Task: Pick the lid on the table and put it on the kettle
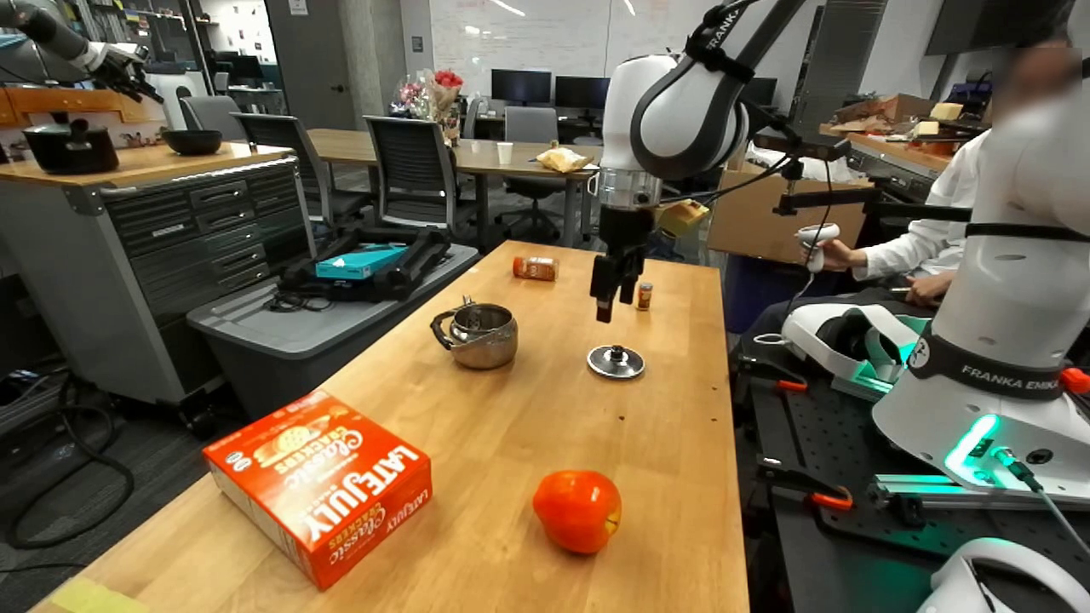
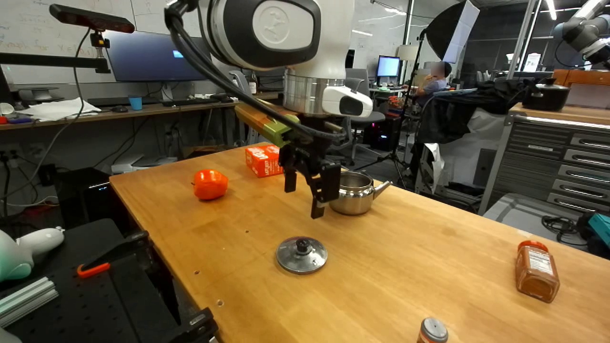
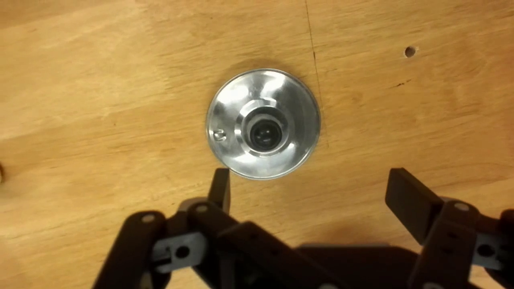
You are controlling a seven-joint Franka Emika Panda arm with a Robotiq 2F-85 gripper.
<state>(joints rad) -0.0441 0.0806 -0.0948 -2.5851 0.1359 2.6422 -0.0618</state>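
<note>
Kettle (image 1: 487, 345), squat, round, silver metal, sits in an exterior view about nine o'clock from the flat, round, silver metal lid (image 1: 616, 364) on the wooden table (image 1: 511, 417). Probably light, stiff, slick-rimmed: pinch its black knob (image 3: 266, 135). Black gripper (image 1: 616, 306) hangs at twelve, fingers apart.

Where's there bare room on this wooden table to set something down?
On the wooden table, one bare patch lies between the Late July cracker box, kettle, lid and tomato-like item; another between lid, kettle, orange-capped spice jar and small shaker. It's more crowded at the lid: the open gripper hangs above.
</note>
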